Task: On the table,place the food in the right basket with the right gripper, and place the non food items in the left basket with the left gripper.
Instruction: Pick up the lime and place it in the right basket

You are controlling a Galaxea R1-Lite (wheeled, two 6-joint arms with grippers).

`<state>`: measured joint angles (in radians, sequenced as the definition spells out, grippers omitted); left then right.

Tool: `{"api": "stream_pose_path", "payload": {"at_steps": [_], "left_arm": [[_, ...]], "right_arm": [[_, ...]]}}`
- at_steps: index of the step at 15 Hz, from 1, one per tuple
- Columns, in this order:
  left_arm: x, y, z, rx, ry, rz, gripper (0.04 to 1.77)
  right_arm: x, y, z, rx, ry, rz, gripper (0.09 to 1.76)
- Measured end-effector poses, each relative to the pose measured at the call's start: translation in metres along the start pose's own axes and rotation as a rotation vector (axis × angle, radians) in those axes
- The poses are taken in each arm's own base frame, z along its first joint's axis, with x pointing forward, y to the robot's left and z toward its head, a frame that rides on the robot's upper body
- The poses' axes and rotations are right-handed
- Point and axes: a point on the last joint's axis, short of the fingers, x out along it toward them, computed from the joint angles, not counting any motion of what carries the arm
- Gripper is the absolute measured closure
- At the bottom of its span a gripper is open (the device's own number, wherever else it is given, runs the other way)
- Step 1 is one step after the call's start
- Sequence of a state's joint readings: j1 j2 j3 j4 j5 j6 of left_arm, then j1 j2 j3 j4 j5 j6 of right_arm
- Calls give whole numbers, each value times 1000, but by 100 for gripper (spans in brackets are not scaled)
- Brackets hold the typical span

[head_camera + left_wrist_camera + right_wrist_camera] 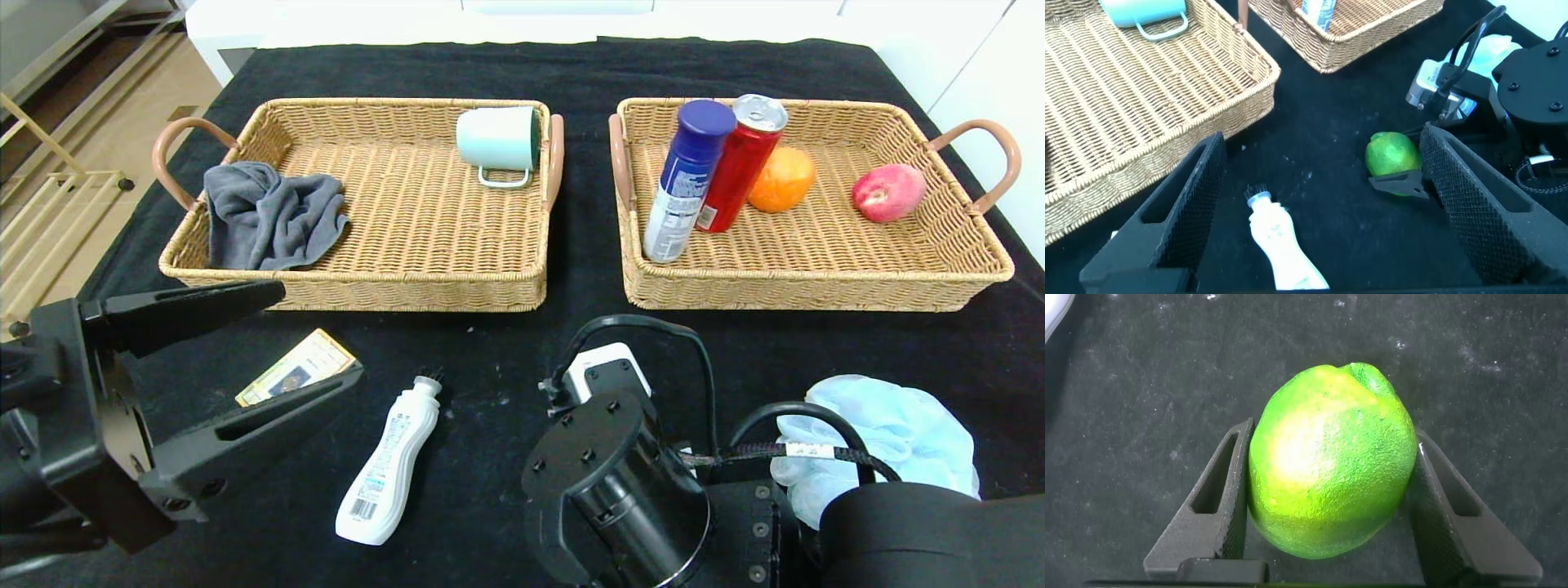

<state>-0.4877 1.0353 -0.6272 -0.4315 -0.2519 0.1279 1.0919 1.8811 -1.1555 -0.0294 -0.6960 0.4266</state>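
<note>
My right gripper [1333, 434] is shut on the green lime-like fruit [1331, 457], one finger on each side, low over the black table [506, 343]. The right wrist hides the fruit in the head view; it shows in the left wrist view [1392, 153]. My left gripper [320, 333] is open and empty, above the gold-edged card box [298, 366] and beside the white bottle with black bristles [390, 465], which lies flat. The pale blue pouf [898, 425] lies at the front right. The red can [741, 163] and the blue-capped canister [688, 180] lean in the right basket [816, 286].
The right basket also holds an orange [782, 178] and a peach [888, 192]. The left basket [367, 290] holds a grey cloth [269, 214] and a mint mug [498, 139] on its side. My right arm [612, 474] fills the front middle.
</note>
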Motion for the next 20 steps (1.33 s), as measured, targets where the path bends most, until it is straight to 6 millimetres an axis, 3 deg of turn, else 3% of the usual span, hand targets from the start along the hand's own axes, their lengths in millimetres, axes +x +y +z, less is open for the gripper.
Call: {"api": "stream_pose_path", "payload": {"at_steps": [4,7,16,20], "left_arm": [[0,0,-1,-1,4,-2,9],[1,0,-1,-1,6,-2,9],[4,0,-5,1,24,-7,9],[4,0,-5,3,26,-8,9]], "right_arm": [[-10,-4,2,-21,19,8,70],[-31,-17,18,1,10,47,71],[-74,-100,77,108,-69,-25,71],[-78,-132,88,128,-105,-107,71]]}}
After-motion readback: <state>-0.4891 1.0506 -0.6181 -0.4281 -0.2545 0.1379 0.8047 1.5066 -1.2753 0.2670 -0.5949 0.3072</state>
